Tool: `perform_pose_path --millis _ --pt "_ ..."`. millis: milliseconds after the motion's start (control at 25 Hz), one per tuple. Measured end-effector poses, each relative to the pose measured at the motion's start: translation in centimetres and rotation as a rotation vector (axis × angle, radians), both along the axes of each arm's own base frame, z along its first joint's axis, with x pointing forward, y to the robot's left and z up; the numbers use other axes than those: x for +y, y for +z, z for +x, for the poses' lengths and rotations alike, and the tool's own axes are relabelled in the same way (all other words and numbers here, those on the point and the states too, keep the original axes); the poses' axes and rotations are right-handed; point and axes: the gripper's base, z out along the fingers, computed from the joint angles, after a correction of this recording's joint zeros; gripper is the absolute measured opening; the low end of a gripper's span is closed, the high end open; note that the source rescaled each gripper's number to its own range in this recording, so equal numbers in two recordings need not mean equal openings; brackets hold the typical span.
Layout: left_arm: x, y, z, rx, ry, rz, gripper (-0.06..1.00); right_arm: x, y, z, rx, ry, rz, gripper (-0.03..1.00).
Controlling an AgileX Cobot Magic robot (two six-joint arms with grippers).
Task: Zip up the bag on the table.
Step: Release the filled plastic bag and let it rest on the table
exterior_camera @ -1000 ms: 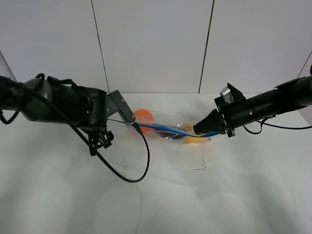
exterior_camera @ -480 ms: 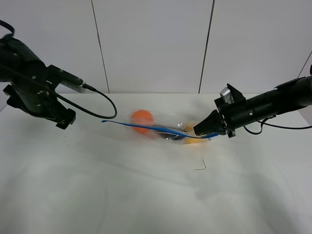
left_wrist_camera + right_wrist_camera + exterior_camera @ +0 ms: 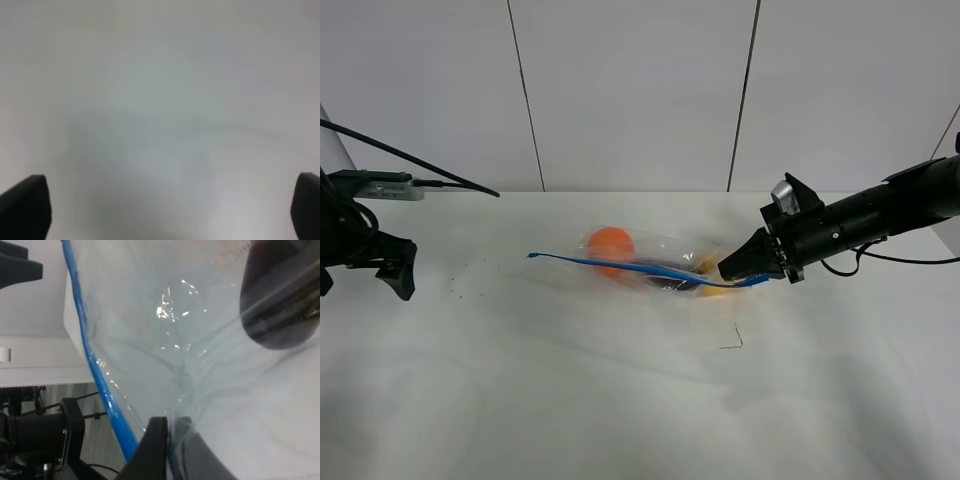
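Observation:
The clear bag (image 3: 655,262) lies mid-table with an orange item (image 3: 611,243) and dark items inside. Its blue zipper strip (image 3: 620,265) runs from a free left tip to the right end. My right gripper (image 3: 735,268) is shut on that right end. In the right wrist view its fingers (image 3: 157,445) pinch the crinkly plastic beside the blue strip (image 3: 95,365), with a dark purple item (image 3: 280,300) behind. My left gripper (image 3: 370,272) hangs open at the far left, well away from the bag. The left wrist view shows only its gripper (image 3: 170,210) over blurred white table.
The white table (image 3: 620,400) stretches wide around the bag. A small dark wire scrap (image 3: 732,340) lies in front of the bag. Tiny dark specks (image 3: 470,275) dot the table left of the bag. A cable (image 3: 420,165) trails from the left arm.
My left arm has swung away from the bag's left end to the far left edge, leaving the blue strip's left tip free. The right gripper has kept its grip and place.

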Motion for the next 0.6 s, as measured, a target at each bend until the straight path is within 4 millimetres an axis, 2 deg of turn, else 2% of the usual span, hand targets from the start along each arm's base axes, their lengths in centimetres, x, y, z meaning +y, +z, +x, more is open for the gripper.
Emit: perform_pose_path --millis 600 --pt "0.89 0.46 0.0 -0.03 -0.011 0.039 1.0 -0.01 -0.01 -0.01 0.0 0.002 -0.002 0.0"
